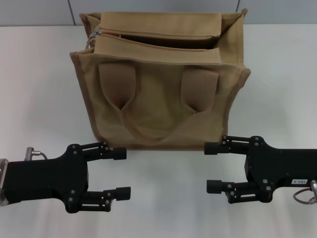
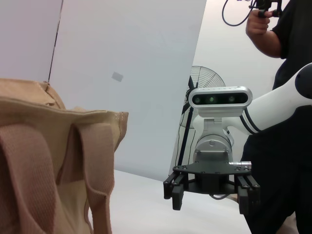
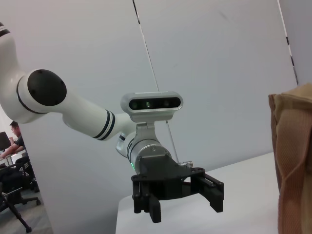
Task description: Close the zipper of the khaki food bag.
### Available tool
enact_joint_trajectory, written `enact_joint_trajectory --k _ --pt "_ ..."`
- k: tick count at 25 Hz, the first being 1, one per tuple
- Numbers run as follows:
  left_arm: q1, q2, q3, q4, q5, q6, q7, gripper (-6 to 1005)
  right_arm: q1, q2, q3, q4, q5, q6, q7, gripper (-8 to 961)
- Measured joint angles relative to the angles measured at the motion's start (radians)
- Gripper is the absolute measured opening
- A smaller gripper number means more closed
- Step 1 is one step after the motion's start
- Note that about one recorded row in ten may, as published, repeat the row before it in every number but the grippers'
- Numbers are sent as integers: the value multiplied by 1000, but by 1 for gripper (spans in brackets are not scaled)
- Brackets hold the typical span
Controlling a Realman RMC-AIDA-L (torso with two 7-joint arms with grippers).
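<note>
The khaki food bag (image 1: 163, 99) stands upright on the white table, a looped handle hanging down the near side. The zipper (image 1: 153, 35) runs across its top and gapes open, showing a dark gap. Its silver slider (image 1: 95, 34) sits at the left end. My left gripper (image 1: 126, 173) is open, low on the table in front of the bag's left corner. My right gripper (image 1: 208, 166) is open in front of the bag's right corner. Neither touches the bag. The left wrist view shows the bag (image 2: 48, 161) and the right gripper (image 2: 212, 197). The right wrist view shows the left gripper (image 3: 185, 207) and the bag's edge (image 3: 295, 146).
The white table (image 1: 39, 89) extends on both sides of the bag and between the grippers. A grey wall panel stands behind the bag. A person (image 2: 282, 58) and a fan (image 2: 202, 83) are in the background of the left wrist view.
</note>
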Motion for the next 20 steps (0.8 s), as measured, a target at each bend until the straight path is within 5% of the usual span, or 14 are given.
enact_joint_trajectory --k 14,17,18,20 --pt "10 -2 -18 1 -6 -5 2 800 0 0 4 0 0 8 -1 785" --pt "32 4 -108 4 -7 -20 10 799 0 0 7 0 0 9 -1 785" --pt "51 7 -227 1 -8 -44 32 799 0 0 8 0 0 9 -1 785" --pt "61 7 -298 -2 -9 -59 49 799 0 0 9 1 0 9 -1 786"
